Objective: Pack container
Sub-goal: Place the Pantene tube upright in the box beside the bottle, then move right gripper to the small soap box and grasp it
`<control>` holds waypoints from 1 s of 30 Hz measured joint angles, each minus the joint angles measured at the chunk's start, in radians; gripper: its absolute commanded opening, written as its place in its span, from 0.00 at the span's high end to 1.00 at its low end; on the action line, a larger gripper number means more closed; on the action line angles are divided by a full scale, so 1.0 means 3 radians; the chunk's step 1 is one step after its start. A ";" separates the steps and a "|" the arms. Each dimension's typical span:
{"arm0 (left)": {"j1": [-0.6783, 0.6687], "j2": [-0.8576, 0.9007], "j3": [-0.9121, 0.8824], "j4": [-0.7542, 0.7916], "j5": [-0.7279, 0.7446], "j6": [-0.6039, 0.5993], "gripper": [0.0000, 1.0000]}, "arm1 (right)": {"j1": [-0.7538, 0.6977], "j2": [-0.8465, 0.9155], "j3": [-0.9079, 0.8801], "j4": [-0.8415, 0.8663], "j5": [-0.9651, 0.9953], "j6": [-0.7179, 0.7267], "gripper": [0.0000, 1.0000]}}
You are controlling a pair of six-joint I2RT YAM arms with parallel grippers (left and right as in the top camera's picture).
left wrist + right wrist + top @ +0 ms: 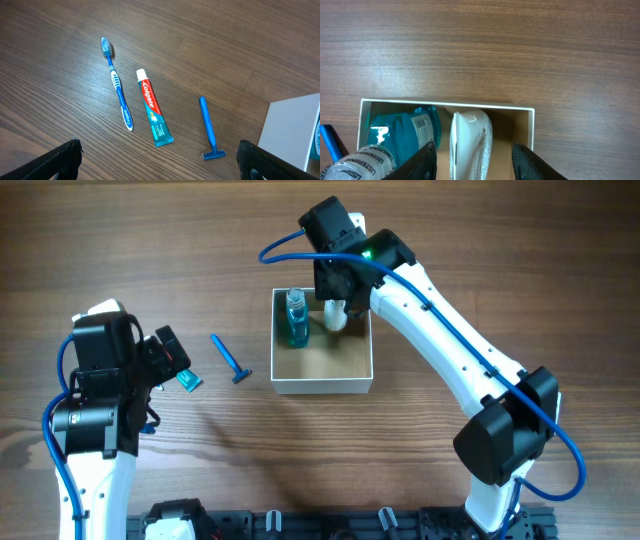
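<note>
The container [322, 388], a shallow white-walled box with a brown inside, sits mid-table. In it lie a blue mouthwash bottle [295, 320] and a white rounded item [335, 317]. My right gripper [336, 288] hangs over the box's far side. In the right wrist view, the right gripper [473, 148] is open, and its fingers straddle the white item [470, 131] with gaps on both sides, next to the bottle [405, 131] and inside the container's rim [445, 103]. My left gripper [157, 156] is open and empty above a toothbrush [118, 85], a toothpaste tube [153, 111] and a blue razor [208, 129].
The razor [230, 360] lies just left of the box. The toothpaste's teal end [190, 380] shows under my left gripper [172, 360], and the toothbrush is hidden there. The box's white wall [295, 131] shows in the left wrist view. Bare wooden table lies all around.
</note>
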 measured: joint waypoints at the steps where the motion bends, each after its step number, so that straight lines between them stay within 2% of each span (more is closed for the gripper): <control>1: 0.0000 0.0000 0.0000 0.0000 0.0000 0.0000 0.00 | 0.0000 0.0000 0.0000 -0.0010 0.0000 -0.0001 0.50; 3: 0.0000 0.0000 0.0000 0.0000 -0.0001 0.0000 0.00 | 0.0000 0.0000 0.0000 -0.0050 0.0000 -0.0001 0.54; 7: 0.0000 0.0000 0.0000 0.0000 -0.0001 0.0000 0.00 | 0.0000 -0.0128 -0.0001 -0.0086 -0.0014 -0.0183 0.53; 11: 0.0000 0.0000 0.0000 0.0000 -0.0001 0.0000 0.00 | -0.0029 -0.0763 -0.0001 -0.0025 0.0006 -0.0322 0.50; 14: 0.0000 0.0000 0.0000 0.0000 0.0000 0.0000 0.00 | -0.0294 -0.1464 0.0047 -0.0071 0.0085 -0.0341 0.48; 19: 0.0000 0.0000 0.0000 0.0000 0.0000 0.0000 0.00 | -0.1237 -0.1694 0.0052 -0.1008 0.0067 0.0125 0.47; 24: 0.0000 0.0000 0.0000 -0.0003 0.0000 0.0000 0.00 | -0.1506 -0.1717 -0.0205 -0.1509 -0.0131 0.0247 0.44; 25: 0.0000 0.0000 0.0000 0.0000 0.0000 0.0000 0.00 | -0.1506 -0.1781 -0.0303 -0.1494 -0.0144 0.0270 0.30; 28: 0.0000 0.0000 0.0001 -0.0006 -0.0001 0.0000 0.00 | -0.1549 -0.2304 -0.0880 -0.1242 -0.0202 0.0388 0.23; 30: 0.0000 0.0000 0.0003 -0.0013 0.0000 0.0000 0.00 | -0.1737 -0.2800 -0.1455 -0.0936 -0.0333 0.0448 0.12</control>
